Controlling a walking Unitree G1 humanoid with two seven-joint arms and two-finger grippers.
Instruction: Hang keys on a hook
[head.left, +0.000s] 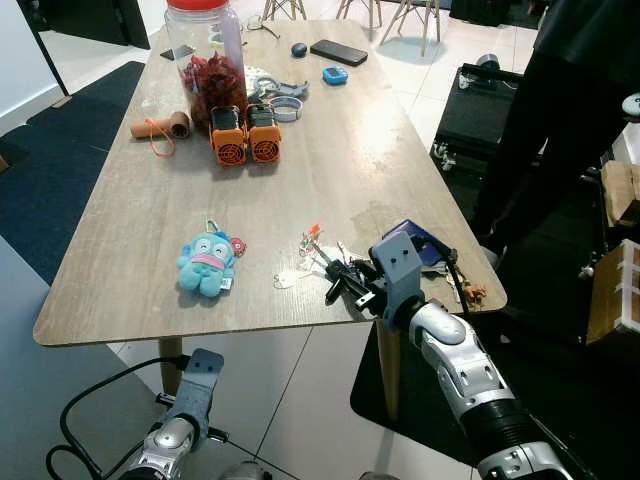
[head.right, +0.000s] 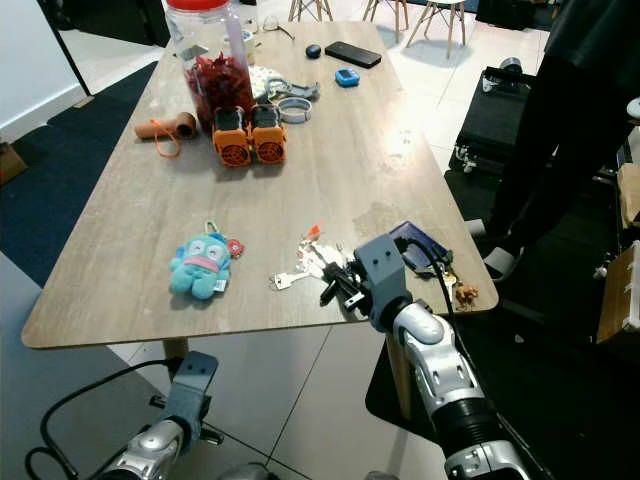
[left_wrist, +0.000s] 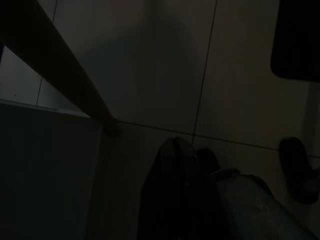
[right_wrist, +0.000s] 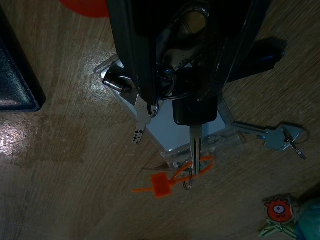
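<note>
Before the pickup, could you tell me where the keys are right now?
The keys lie on the table's near edge, between the blue plush toy and the right gripper, whose fingers straddle the bunch.

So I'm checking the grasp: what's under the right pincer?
The right pincer sits over the bunch of keys on the table. Its fingers hide the ring; whether it grips is unclear.
</note>
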